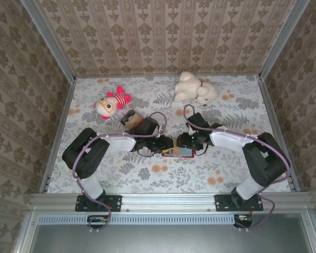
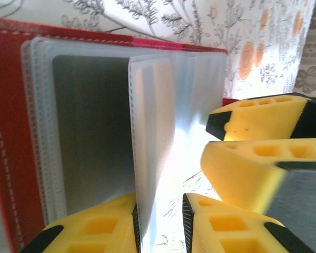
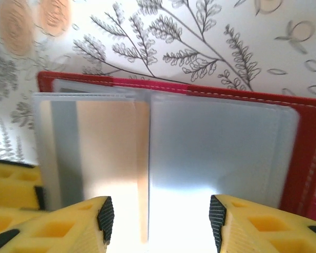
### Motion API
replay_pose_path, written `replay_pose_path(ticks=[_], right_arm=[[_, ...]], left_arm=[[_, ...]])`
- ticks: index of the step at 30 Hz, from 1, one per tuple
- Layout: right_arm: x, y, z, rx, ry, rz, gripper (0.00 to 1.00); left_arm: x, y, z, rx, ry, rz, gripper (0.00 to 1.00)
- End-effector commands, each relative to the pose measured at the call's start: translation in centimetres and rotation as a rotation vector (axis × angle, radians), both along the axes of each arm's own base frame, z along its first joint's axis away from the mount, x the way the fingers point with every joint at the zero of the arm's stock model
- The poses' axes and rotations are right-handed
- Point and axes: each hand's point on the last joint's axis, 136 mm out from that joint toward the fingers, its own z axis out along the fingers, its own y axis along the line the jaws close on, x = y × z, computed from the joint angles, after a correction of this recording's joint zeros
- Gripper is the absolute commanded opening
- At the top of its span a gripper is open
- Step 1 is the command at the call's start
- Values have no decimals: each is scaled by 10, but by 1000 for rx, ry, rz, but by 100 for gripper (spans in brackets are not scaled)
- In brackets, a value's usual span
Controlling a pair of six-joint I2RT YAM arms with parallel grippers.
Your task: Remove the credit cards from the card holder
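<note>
Left gripper [image 2: 159, 224] is part-open around 1 clear plastic sleeve [image 2: 152, 132] of the open red card holder [image 3: 305, 137]; right gripper [image 3: 160, 221] spread, seemingly touching nothing.

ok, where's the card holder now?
Top view: card holder lies open mid-table, between the left gripper and right gripper, nearer than the white plush.

card holder [image 3: 305, 142]: red stitched leatherette | sleeves [image 2: 152, 121]: frosted glossy plastic | table [image 3: 163, 37]: matt floral print
</note>
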Motion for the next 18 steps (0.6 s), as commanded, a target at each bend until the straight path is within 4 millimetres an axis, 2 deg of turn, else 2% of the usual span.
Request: replay_pose_path(ticks=[1,4,5,11,18], right_arm=[[5,3,31,111,-60,-35,57],[5,-7,42,129,-91,-77,61],[5,-10,53,145,-119,-93,63],[2,-36,68,142,-180,-180,79],[-4,-49,75,124,-206,-204,83]], left_arm=[[1,-10,9,-69,-14,-13,29],[1,-15,14,-89,-27,-19,29],[0,-18,15,-94,-28,-25,29],[-2,-31,18,-110,-37,-47,29],[-7,-54,18,-117,-35,-85,31]])
